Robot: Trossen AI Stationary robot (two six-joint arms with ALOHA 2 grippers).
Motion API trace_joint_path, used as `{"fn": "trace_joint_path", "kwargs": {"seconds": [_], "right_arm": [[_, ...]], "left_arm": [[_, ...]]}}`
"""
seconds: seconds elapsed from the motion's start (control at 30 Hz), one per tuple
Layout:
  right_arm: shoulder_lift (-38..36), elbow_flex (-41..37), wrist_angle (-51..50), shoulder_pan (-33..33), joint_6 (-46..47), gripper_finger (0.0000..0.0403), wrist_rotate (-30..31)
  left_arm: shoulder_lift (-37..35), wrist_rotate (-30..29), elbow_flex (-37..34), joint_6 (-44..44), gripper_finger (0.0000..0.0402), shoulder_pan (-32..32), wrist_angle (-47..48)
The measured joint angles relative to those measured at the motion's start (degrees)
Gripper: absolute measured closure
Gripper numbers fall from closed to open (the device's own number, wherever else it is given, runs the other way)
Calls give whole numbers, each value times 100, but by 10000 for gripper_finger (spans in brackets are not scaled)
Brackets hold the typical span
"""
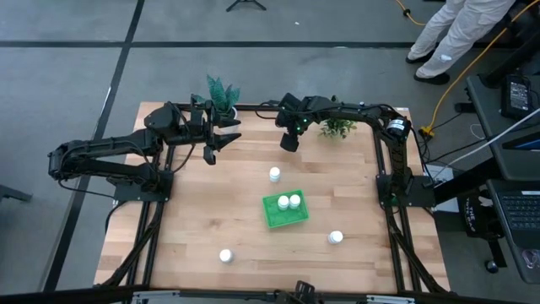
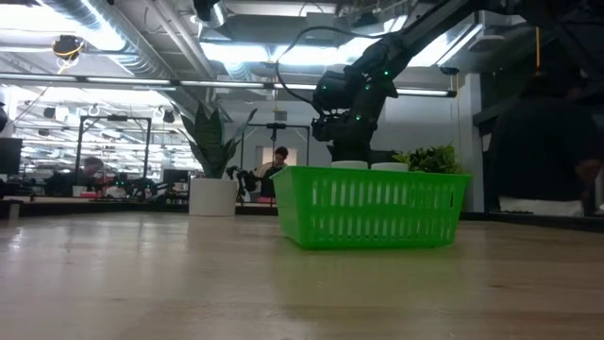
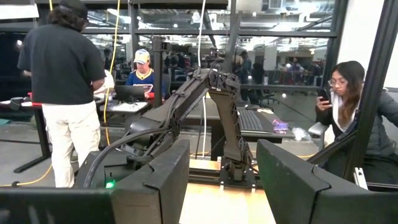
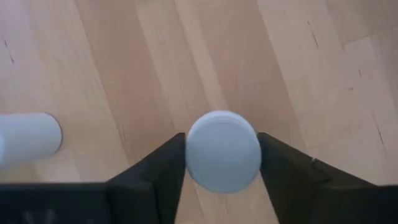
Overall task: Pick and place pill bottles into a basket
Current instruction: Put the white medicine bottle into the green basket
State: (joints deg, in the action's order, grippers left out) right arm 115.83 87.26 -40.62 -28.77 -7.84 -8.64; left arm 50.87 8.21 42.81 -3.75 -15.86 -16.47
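Observation:
The green basket (image 1: pixel 268 213) stands right of the table's middle and holds two white pill bottles (image 1: pixel 288 201); it also shows in the low view (image 2: pixel 373 208). Three more bottles stand on the table: one (image 1: pixel 275 174) just beyond the basket, one (image 1: pixel 336 237) at the near right and one (image 1: pixel 225 255) at the near left. My right gripper (image 1: pixel 289 142) is near the far edge, pointing down, shut on another bottle (image 4: pixel 222 152). My left gripper (image 1: pixel 213 152) hangs open and empty at the far left, with a wide gap between its fingers (image 3: pixel 168 174). My right gripper pinches the pill bottle between its two fingers, which sit on opposite sides of it just below the white cap (image 4: pixel 222 149). The fingers come from above, pointing down. The bottle stands upright between them. Whether its bottom rests on the table does not show.
Two green potted plants stand at the far edge, one (image 1: pixel 222 95) beside my left gripper and one (image 1: pixel 337 127) beside my right arm. The standing bottle beyond the basket shows beside the held one (image 4: pixel 28 138). People stand and sit in the room behind the table.

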Motion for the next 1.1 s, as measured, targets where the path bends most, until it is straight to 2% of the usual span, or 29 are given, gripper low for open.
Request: {"fn": "trace_joint_path", "kwargs": {"seconds": [0.13, 0.6, 0.9, 1.1], "right_arm": [[-7, 0, 18, 0, 2, 247, -43], [-120, 74, -254, 258, 155, 248, -204], [-366, 1249, -1179, 785, 152, 248, -41], [-463, 2337, -2145, 1420, 163, 248, 467]], "left_arm": [[0, 0, 0, 0, 222, 0, 0], [-22, 0, -2, 0, 222, 0, 4], [-482, -141, -4, 551, 222, 0, 298], [-963, -470, -4, 626, 222, 0, 911]]}}
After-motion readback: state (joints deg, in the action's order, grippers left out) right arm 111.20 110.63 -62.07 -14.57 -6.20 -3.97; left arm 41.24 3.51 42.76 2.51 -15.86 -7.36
